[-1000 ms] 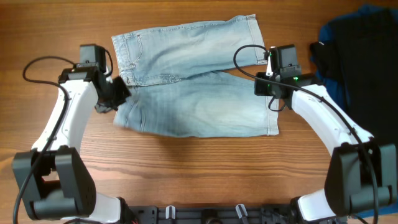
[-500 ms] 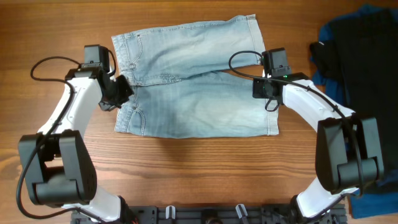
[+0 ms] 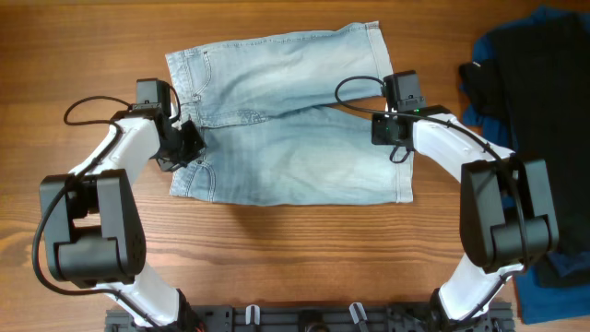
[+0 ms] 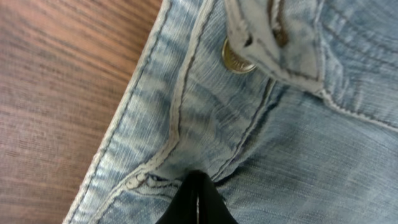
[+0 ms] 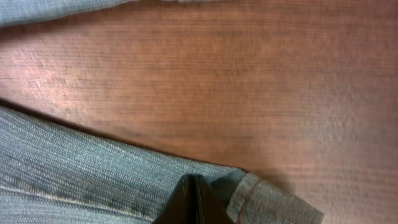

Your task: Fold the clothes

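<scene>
Left fingers [image 4: 186,208]: pressed together, tips down on the denim by the fly, below the metal button [image 4: 238,57]; pinch or mere touch, cannot tell.
Right fingers [image 5: 183,208]: together too, tips at the hem corner of the nearer leg.
Shorts [image 3: 295,157]: flat on the bench [image 3: 277,267], waist toward the left arm, legs splayed toward the right.
Done: nothing, by the look; no fold visible.
Left: every fold, probably leg over leg first.
Off right: dark garments [image 3: 539,83], well apart.
</scene>
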